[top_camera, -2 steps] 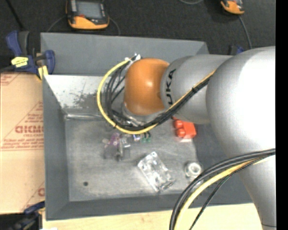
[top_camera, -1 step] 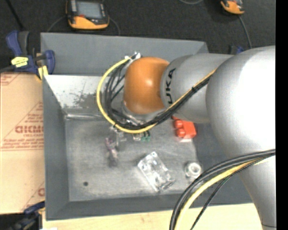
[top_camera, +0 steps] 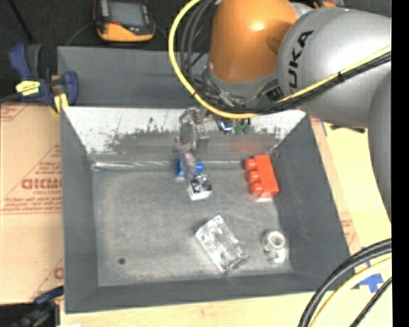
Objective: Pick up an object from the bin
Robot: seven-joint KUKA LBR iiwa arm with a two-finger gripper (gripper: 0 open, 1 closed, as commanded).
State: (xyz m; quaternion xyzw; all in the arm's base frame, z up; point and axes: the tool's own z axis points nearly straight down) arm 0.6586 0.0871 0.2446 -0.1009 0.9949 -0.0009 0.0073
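1. The jaws were found low over the far middle of the bin (top_camera: 80,182), carried by the arm (top_camera: 334,53) that reached in from the right under its orange cover (top_camera: 249,33).
2. How wide the jaws stood could not be told. Their tips were lost against a small blue and white object (top_camera: 199,184), so no hold was logged.
3. That object was seen on the bin floor just below the jaws, close to the far wall. Whether it was touched could not be decided. It was judged the likely target, since nothing else lay under the jaws.
4. A red block (top_camera: 260,176) was noted to its right, apart from it, lying flat.
5. A clear plastic piece (top_camera: 220,244) and a small silver cylinder (top_camera: 274,244) were noted on the near side, beside each other but apart, well away from the jaws.
6. Things were scattered singly, not heaped, so a straight descent was judged safe for the neighbours. The close far wall was judged the main risk.
7. The task was judged to be at the grasp stage, with nothing yet lifted.
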